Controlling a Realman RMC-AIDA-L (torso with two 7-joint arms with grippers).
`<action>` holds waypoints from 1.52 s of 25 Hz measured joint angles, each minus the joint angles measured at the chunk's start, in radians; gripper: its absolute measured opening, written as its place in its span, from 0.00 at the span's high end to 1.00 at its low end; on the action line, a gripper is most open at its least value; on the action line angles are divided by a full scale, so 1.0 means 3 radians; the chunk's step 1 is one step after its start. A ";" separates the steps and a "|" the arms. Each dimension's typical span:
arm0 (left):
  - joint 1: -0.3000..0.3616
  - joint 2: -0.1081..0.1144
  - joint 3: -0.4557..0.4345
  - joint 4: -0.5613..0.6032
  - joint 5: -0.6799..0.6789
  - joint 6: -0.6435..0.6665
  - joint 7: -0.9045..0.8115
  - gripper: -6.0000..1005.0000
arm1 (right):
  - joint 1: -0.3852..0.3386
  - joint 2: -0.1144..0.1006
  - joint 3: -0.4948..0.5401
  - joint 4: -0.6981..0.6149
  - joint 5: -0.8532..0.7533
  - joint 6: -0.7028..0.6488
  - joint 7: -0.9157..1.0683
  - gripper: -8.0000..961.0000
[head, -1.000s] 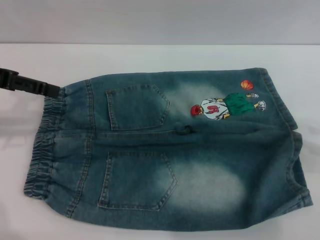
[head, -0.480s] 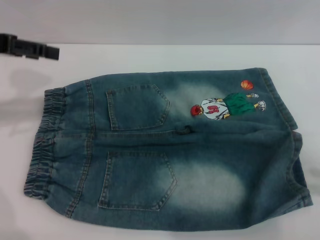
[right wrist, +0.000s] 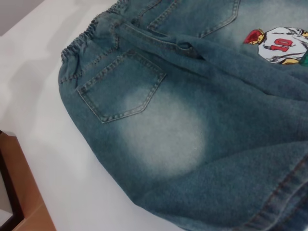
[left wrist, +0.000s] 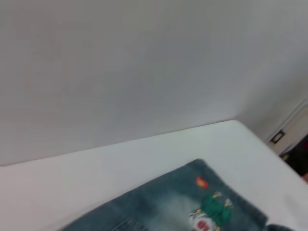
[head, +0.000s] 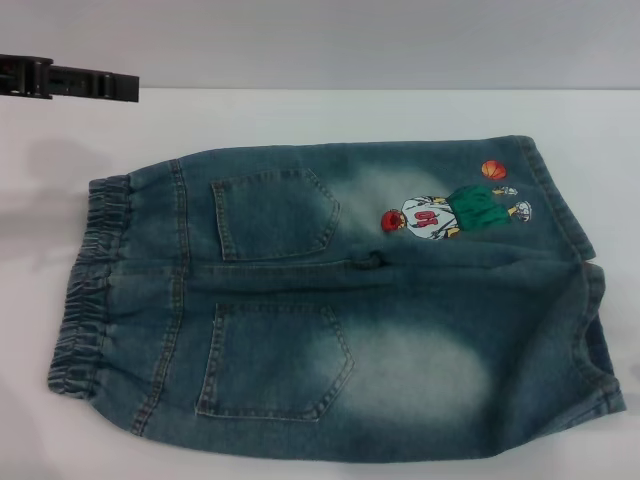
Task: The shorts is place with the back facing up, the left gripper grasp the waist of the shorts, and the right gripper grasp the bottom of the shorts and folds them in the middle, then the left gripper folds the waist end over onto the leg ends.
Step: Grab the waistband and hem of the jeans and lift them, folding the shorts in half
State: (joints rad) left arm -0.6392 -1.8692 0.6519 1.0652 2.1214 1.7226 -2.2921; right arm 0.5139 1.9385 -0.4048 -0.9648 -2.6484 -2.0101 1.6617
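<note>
The shorts [head: 330,300] are lying flat on the white table [head: 300,115], back side up, made of soft faded blue denim with two pointy patch pockets and a crinkly stretchy waistband [head: 85,290]. The left gripper [head: 65,80], black and blocky, is hanging above and beyond the waistband, holding nothing; I cannot tell how wide it is.

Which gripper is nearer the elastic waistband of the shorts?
Cannot tell. The left gripper hangs above the table, behind the waistband and apart from it. The right gripper shows in no view, so its distance cannot be judged.
</note>
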 joint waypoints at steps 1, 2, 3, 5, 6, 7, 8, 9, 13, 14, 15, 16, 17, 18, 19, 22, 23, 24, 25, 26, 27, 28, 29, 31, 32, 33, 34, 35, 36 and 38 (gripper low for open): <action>0.0021 -0.0006 -0.0017 0.0008 -0.0046 0.0013 0.0025 0.20 | 0.0000 0.0007 -0.0002 0.0005 0.0000 0.0003 0.0000 0.47; 0.0044 -0.0008 -0.0030 0.0013 -0.0094 0.0023 0.0045 0.20 | 0.0000 0.0014 -0.0005 0.0011 -0.0001 0.0006 0.0001 0.47; 0.0044 -0.0008 -0.0030 0.0013 -0.0094 0.0023 0.0045 0.21 | 0.0000 0.0018 -0.0008 0.0019 -0.0006 0.0009 0.0002 0.47; 0.0095 0.0007 -0.0039 0.0014 -0.0164 0.0017 0.0067 0.21 | 0.0000 0.0026 -0.0029 0.0025 -0.0018 0.0011 0.0010 0.47; 0.0101 0.0013 -0.0043 0.0014 -0.0164 0.0013 0.0067 0.21 | 0.0000 0.0029 -0.0055 0.0027 -0.0028 0.0012 0.0032 0.47; 0.0108 0.0020 -0.0051 0.0014 -0.0164 0.0009 0.0068 0.21 | -0.0001 0.0032 -0.0093 0.0027 -0.0037 0.0013 0.0058 0.47; 0.0112 0.0026 -0.0060 0.0014 -0.0165 0.0008 0.0068 0.21 | -0.0002 0.0034 -0.0120 0.0027 -0.0041 0.0015 0.0078 0.47; 0.0114 0.0031 -0.0065 0.0014 -0.0165 0.0008 0.0068 0.21 | -0.0003 0.0033 -0.0142 0.0027 -0.0045 0.0028 0.0095 0.47; 0.0113 0.0040 -0.0071 0.0014 -0.0167 0.0003 0.0071 0.21 | -0.0005 0.0029 -0.0171 0.0046 -0.0075 0.0141 0.0133 0.47; 0.0106 0.0040 -0.0072 0.0014 -0.0168 0.0000 0.0080 0.21 | -0.0005 0.0032 -0.0180 0.0058 -0.0081 0.0167 0.0135 0.47; 0.0103 0.0039 -0.0072 0.0014 -0.0168 -0.0002 0.0086 0.21 | -0.0005 0.0037 -0.0192 0.0071 -0.0087 0.0199 0.0136 0.47; 0.0099 0.0037 -0.0072 0.0014 -0.0168 -0.0005 0.0094 0.21 | -0.0005 0.0044 -0.0202 0.0080 -0.0087 0.0219 0.0136 0.47; 0.0096 0.0033 -0.0072 0.0014 -0.0168 -0.0006 0.0102 0.21 | -0.0007 0.0049 -0.0207 0.0085 -0.0087 0.0241 0.0136 0.47; 0.0094 0.0031 -0.0072 0.0014 -0.0167 -0.0008 0.0107 0.21 | -0.0010 0.0052 -0.0209 0.0088 -0.0088 0.0258 0.0136 0.47; 0.0093 0.0025 -0.0072 0.0014 -0.0163 -0.0009 0.0108 0.21 | -0.0014 0.0053 -0.0210 0.0090 -0.0089 0.0271 0.0137 0.47; 0.0090 0.0009 -0.0072 0.0012 -0.0159 -0.0012 0.0108 0.21 | -0.0023 0.0055 -0.0215 0.0097 -0.0128 0.0292 0.0137 0.47; 0.0090 0.0006 -0.0072 0.0012 -0.0161 -0.0011 0.0107 0.21 | -0.0024 0.0055 -0.0218 0.0099 -0.0150 0.0295 0.0137 0.47; 0.0092 0.0001 -0.0073 0.0011 -0.0165 -0.0010 0.0103 0.22 | -0.0027 0.0056 -0.0221 0.0100 -0.0176 0.0299 0.0137 0.47; 0.0096 -0.0006 -0.0073 0.0012 -0.0170 -0.0004 0.0090 0.22 | -0.0029 0.0056 -0.0224 0.0101 -0.0187 0.0302 0.0136 0.47; 0.0096 -0.0006 -0.0073 0.0012 -0.0170 -0.0004 0.0090 0.22 | -0.0030 0.0056 -0.0225 0.0101 -0.0193 0.0305 0.0129 0.47; 0.0097 -0.0008 -0.0073 0.0012 -0.0171 -0.0002 0.0086 0.22 | -0.0031 0.0057 -0.0225 0.0102 -0.0194 0.0309 0.0123 0.47; 0.0097 -0.0016 -0.0073 0.0012 -0.0173 0.0002 0.0076 0.22 | -0.0032 0.0057 -0.0226 0.0102 -0.0194 0.0312 0.0118 0.47; 0.0097 -0.0022 -0.0074 0.0012 -0.0173 0.0004 0.0073 0.22 | -0.0031 0.0057 -0.0226 0.0102 -0.0194 0.0320 0.0115 0.47; 0.0098 -0.0049 -0.0077 0.0013 -0.0174 0.0008 0.0055 0.22 | -0.0018 0.0058 -0.0230 0.0102 -0.0194 0.0340 0.0108 0.47; 0.0098 -0.0058 -0.0078 0.0017 -0.0174 0.0010 0.0048 0.22 | -0.0012 0.0059 -0.0238 0.0102 -0.0194 0.0347 0.0104 0.47; 0.0098 -0.0062 -0.0077 0.0020 -0.0174 0.0012 0.0044 0.22 | -0.0006 0.0061 -0.0252 0.0102 -0.0193 0.0355 0.0101 0.47; 0.0096 -0.0066 -0.0078 0.0031 -0.0174 0.0015 0.0033 0.22 | 0.0000 0.0064 -0.0267 0.0102 -0.0192 0.0363 0.0099 0.47; 0.0096 -0.0069 -0.0077 0.0040 -0.0175 0.0019 0.0020 0.22 | 0.0006 0.0068 -0.0291 0.0105 -0.0191 0.0375 0.0098 0.47; 0.0096 -0.0071 -0.0078 0.0050 -0.0179 0.0025 0.0006 0.22 | 0.0012 0.0073 -0.0316 0.0110 -0.0190 0.0390 0.0097 0.47; 0.0096 -0.0071 -0.0077 0.0058 -0.0189 0.0039 -0.0008 0.22 | 0.0021 0.0091 -0.0351 0.0119 -0.0189 0.0427 0.0096 0.47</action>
State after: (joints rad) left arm -0.6105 -1.8905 0.6286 1.0824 2.0648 1.7342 -2.2945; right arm 0.5202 1.9658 -0.5101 -0.9291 -2.7050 -1.8819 1.6904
